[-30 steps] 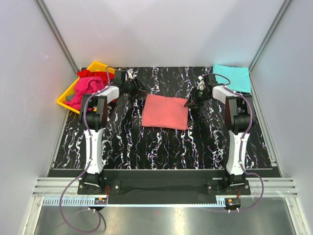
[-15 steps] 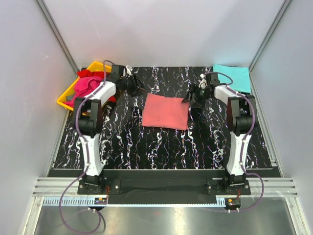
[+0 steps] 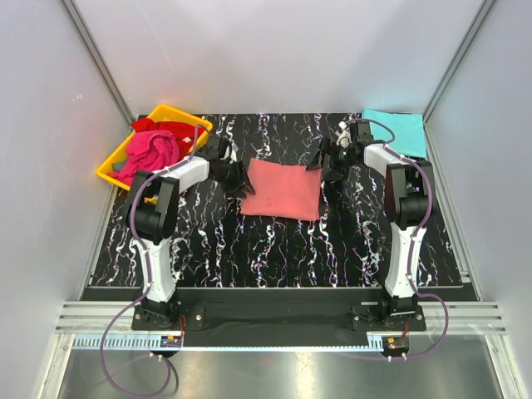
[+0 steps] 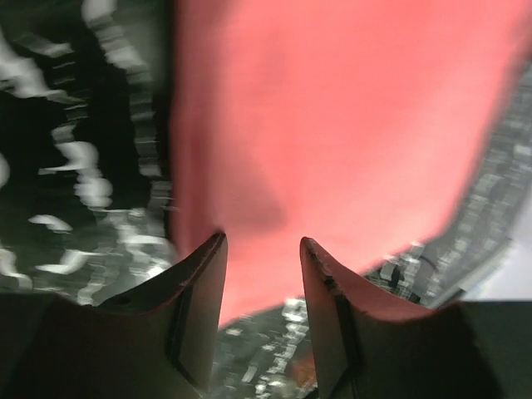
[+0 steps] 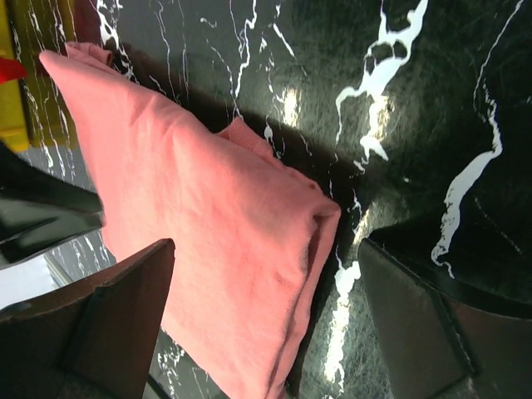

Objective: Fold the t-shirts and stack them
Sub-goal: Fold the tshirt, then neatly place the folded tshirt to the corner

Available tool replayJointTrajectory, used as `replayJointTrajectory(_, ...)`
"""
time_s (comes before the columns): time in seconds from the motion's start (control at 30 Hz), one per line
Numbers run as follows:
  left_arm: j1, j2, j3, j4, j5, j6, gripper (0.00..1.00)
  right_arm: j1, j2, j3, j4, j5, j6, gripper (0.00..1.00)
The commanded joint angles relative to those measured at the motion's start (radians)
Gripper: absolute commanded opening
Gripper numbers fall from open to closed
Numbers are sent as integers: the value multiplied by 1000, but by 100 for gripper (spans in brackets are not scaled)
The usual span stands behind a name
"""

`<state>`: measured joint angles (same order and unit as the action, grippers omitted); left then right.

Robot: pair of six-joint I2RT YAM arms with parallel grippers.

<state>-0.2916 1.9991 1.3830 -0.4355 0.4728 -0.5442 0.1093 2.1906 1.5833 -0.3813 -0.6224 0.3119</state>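
1. Shirts lay in three places in the top view.
2. The salmon shirt [image 3: 281,189] lay folded into a flat rectangle at the centre of the frame, on the black, white-veined desk [image 3: 274,249].
3. The turquoise shirt [image 3: 397,131] lay folded flat at the upper right, on the desk's far right corner, well apart from the salmon shirt.
4. The magenta shirt [image 3: 150,150] sat crumpled in the yellow tray [image 3: 187,116] at the upper left. The red shirt [image 3: 174,128] lay bunched at the tray's far end, touching the magenta one.
5. The left end effector [image 3: 239,179] was at the salmon shirt's left edge, low over the desk. In the left wrist view its fingers [image 4: 198,303] stood apart with a narrow gap and nothing held between them. Salmon cloth filled much of the frame beyond their tips. That view was blurred, so contact with the cloth could not be told.
6. The right end effector [image 3: 321,167] was at the salmon shirt's upper right corner. In the right wrist view its fingers [image 5: 120,320] were spread wide, one at the lower left and one at the lower right of the frame, gripping nothing. The shirt's folded corner lay between and beyond them, its layered edges showing.
7. The two arms reached inward toward the salmon shirt from opposite sides of the frame.
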Motion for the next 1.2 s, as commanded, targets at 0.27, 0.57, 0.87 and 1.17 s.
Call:
replayJointTrajectory(0.27,57,92,40,-65,-168,50,44,12,89,104,-21,36,15,100)
replayJointTrajectory(0.57,74,141,103,-81,-142,73,42,26,149,116,-27,-61,30,100)
replayJointTrajectory(0.87,74,156,106,-81,-125,73,41,24,170,106,-62,-144,18,100)
replayJointTrajectory(1.17,74,152,99,-83,-131,69,41,-10,143,47,-45,-177,21,78)
